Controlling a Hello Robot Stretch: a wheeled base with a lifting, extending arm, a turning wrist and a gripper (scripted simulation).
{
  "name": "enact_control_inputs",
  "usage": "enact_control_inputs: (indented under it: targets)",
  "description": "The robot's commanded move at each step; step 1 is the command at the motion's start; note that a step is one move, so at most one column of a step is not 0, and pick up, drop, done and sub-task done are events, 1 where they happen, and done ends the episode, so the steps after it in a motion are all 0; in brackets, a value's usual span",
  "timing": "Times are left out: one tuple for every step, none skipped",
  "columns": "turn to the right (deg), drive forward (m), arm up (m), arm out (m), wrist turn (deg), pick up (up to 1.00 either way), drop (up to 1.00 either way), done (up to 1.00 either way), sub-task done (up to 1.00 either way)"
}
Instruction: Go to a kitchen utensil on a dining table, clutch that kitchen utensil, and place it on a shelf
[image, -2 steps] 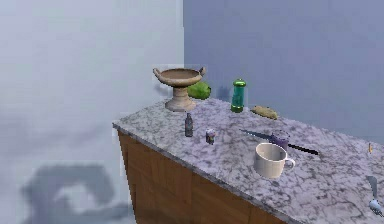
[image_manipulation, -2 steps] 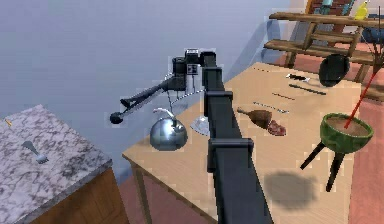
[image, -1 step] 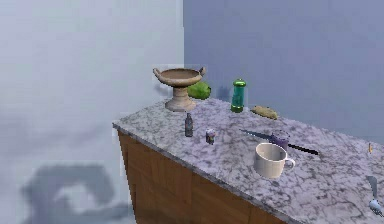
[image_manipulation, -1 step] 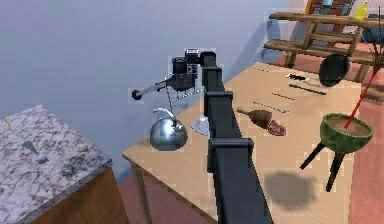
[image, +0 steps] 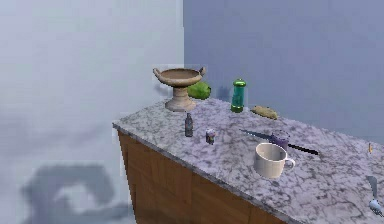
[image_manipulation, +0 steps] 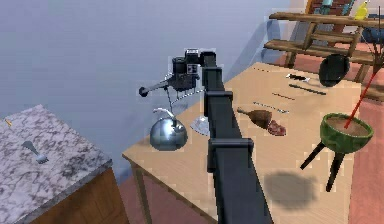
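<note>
forward view: stone counter carries a mug and a knife; judged not the dining one | arm side view: kettle, the likely utensil, stands on the wooden counter; jaws sit just above the kettle in the picture; touching or apart, cannot tell | jaws: state cannot be told; nor whether they hold anything | next: kettle is round, no long axis; shelf lies well beyond the kettle

the dining table is light wood. thin dark utensils lie flat on its far part, near the wooden shelf that stands behind it.
</note>
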Motion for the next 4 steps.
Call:
enact_control_inputs:
  targets:
    - [0.0,0.00,-0.30,0.00,0.0,0.00,0.00,0.00,0.00]
    - [0.0,0.00,0.00,0.00,0.0,1.00,0.00,0.00,0.00]
    - [0.0,0.00,0.10,0.00,0.0,0.00,0.00,0.00,0.00]
    - [0.0,0.00,0.24,0.00,0.0,0.00,0.00,0.00,0.00]
